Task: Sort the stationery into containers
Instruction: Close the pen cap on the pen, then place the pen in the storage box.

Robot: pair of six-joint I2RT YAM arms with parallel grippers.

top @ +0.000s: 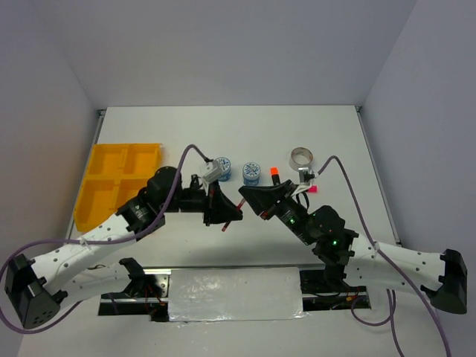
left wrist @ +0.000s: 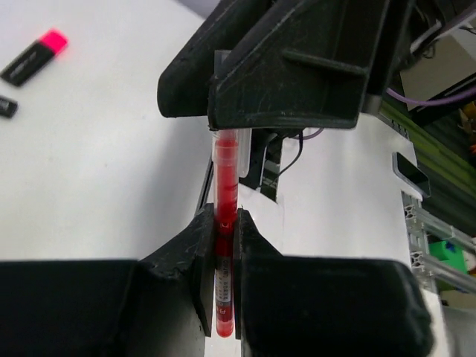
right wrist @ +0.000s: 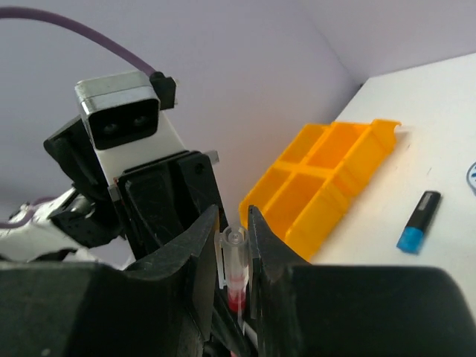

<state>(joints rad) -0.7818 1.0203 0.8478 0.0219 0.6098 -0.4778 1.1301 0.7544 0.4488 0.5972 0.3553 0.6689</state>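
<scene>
Left gripper (left wrist: 224, 230) pinched on the barrel of the red pen (left wrist: 225, 175), right gripper (right wrist: 235, 223) pinched on its clear capped end, the pen bridged between us above the table (top: 186, 134).
Far to my left the yellow tray (top: 100, 190) waits, well apart from the pen. I judge the pen light, stiff and slick: thin enough to pivot between flat pads. The mid-barrel hold on my left looks the safer grip. The cap under my right fingers may slide or pull loose, so that end should carry no load.
</scene>
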